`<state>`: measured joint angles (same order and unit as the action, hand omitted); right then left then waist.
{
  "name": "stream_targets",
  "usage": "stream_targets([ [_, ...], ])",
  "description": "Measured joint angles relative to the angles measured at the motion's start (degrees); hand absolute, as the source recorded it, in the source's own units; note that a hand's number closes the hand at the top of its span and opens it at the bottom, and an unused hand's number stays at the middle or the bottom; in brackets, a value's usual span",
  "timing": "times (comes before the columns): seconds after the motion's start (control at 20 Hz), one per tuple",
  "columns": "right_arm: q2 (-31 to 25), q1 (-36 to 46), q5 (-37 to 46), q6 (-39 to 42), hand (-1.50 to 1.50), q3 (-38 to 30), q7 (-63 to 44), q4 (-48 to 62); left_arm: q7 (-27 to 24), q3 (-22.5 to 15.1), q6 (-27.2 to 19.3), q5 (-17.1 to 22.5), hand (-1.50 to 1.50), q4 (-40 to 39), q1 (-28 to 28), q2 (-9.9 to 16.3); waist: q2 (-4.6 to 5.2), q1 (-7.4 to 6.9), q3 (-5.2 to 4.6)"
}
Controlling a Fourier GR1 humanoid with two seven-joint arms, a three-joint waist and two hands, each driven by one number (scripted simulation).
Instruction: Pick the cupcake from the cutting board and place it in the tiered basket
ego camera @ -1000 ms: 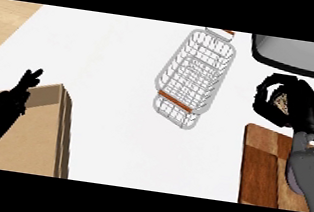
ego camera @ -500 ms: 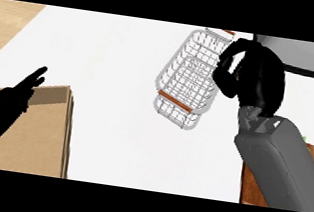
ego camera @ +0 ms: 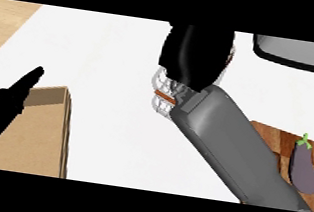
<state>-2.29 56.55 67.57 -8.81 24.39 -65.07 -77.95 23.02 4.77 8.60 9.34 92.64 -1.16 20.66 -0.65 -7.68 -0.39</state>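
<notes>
Head view, the only one here: the right hand [ego camera: 194, 52] hangs directly over the tiered basket [ego camera: 164, 97], black and bulky, covering most of the wire; can't tell whether its fingers are curled around anything or not, and the cupcake isn't visible anywhere, so my guess is it's tucked under that hand. The cutting board [ego camera: 274, 139] at the right holds only an eggplant [ego camera: 305, 167]; the left hand [ego camera: 0, 101] rests spread, fingers up, at the left edge over a cardboard box [ego camera: 43, 132]. Risk as I see it: the hand blocks most of the basket, so a release off-centre could land the cupcake on the rim or tip it; the forearm could also nudge the light wire frame.
</notes>
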Motion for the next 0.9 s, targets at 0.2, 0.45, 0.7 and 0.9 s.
stream_targets([
  [0.2, 0.9, 6.5, 2.8, 0.5, 1.50, 0.9, -2.6, 6.0, -0.1, 0.6, -0.1, -0.6, 0.00, 0.8, 0.5, -0.5, 0.58, 0.22, 0.34],
  [0.45, 1.4, 12.4, 1.7, -3.6, 1.50, -2.4, -2.4, 11.0, -0.2, 1.2, 0.3, -0.8, 0.00, 1.8, 0.7, -1.0, 1.42, -0.13, 0.55],
  [0.7, 1.6, 17.4, 0.1, -7.3, 1.50, -5.0, -1.2, 17.2, -0.7, 1.7, 0.2, -2.0, 0.00, 2.7, 1.6, -1.4, 1.60, 0.60, 0.88],
  [0.9, 1.7, 19.8, -1.2, -10.7, 1.50, -7.1, 0.2, 22.5, -1.9, 2.5, 0.5, -2.6, 0.00, 3.2, 2.6, -1.9, 1.64, 1.18, 0.97],
])
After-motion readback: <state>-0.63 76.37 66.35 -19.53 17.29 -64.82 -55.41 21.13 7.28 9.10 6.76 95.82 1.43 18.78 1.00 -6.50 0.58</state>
